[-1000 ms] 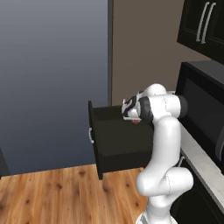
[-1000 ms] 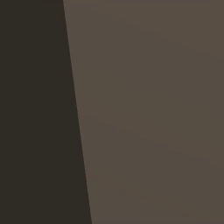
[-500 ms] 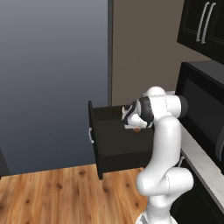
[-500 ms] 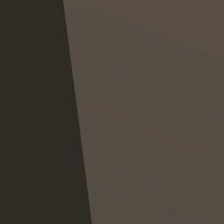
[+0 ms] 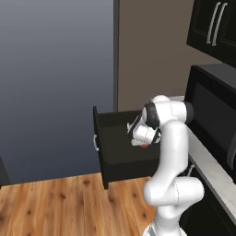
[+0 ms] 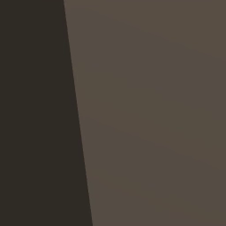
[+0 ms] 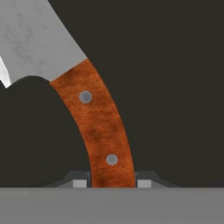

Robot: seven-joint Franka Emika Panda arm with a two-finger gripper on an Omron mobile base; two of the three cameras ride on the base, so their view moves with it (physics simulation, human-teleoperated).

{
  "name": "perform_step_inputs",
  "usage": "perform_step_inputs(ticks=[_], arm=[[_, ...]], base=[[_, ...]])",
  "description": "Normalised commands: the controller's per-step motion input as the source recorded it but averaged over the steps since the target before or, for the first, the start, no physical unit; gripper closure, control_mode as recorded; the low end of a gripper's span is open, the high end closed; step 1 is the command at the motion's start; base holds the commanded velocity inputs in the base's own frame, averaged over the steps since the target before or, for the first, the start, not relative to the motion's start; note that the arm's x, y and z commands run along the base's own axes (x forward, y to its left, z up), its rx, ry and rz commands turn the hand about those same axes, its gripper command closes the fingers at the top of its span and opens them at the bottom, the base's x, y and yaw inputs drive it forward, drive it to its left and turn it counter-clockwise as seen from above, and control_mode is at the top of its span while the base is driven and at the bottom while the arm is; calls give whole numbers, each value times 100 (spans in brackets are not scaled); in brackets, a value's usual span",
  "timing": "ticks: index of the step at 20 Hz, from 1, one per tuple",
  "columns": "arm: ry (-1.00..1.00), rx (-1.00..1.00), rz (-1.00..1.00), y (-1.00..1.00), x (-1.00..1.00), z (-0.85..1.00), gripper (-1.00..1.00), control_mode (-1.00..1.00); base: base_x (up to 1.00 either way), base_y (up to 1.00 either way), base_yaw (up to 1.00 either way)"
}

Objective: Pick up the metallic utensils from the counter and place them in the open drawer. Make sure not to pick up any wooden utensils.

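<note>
Holding the knife (image 7: pixel 94 118) by its orange-red handle, the end effector (image 7: pixel 112 183) has its two dark tips pressed on either side of the handle, closed partway around it. The grey blade points away from the hand toward the top left of the hand view, and its far end is cut off by the edge. Two small silver rivets show on the handle. Behind the knife everything is flat and dark, so it is hard to tell how near the knife is to the drawer floor.

From the left base view, the arm (image 5: pixel 173 156) bends over the open drawer (image 5: pixel 122 154), and the end effector (image 5: pixel 144 144) sits above the inside of the black box. A tiny bit of red shows under the white hand; the rest of the knife is hidden by the hand. The drawer front with its little silver handle (image 5: pixel 95 142) sticks out to the left. A big grey-blue wall (image 5: pixel 55 83) stands behind it, and a wood floor (image 5: pixel 60 207) lies below. On the right are a black oven (image 5: pixel 212 115), a pale bench (image 5: pixel 214 173) edge partly hidden by the arm, and black cupboard doors (image 5: pixel 214 25) up high, cut off at the corner.

The right base view gives just two plain brown-grey surfaces, too close to make out.
</note>
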Motion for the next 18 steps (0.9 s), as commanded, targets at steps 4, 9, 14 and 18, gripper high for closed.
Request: perform_step_inputs(ticks=[4, 9, 14, 18], arm=[[0, 0, 2, 0, 0, -26, 100, -100], [0, 0, 0, 0, 0, -15, 100, -100], [0, -1, 0, 10, 6, -39, 100, -100], [0, 0, 0, 21, 23, -1, 100, -100]], base=[[0, 0, 0], [0, 0, 0], [0, 0, 0], [0, 0, 0]])
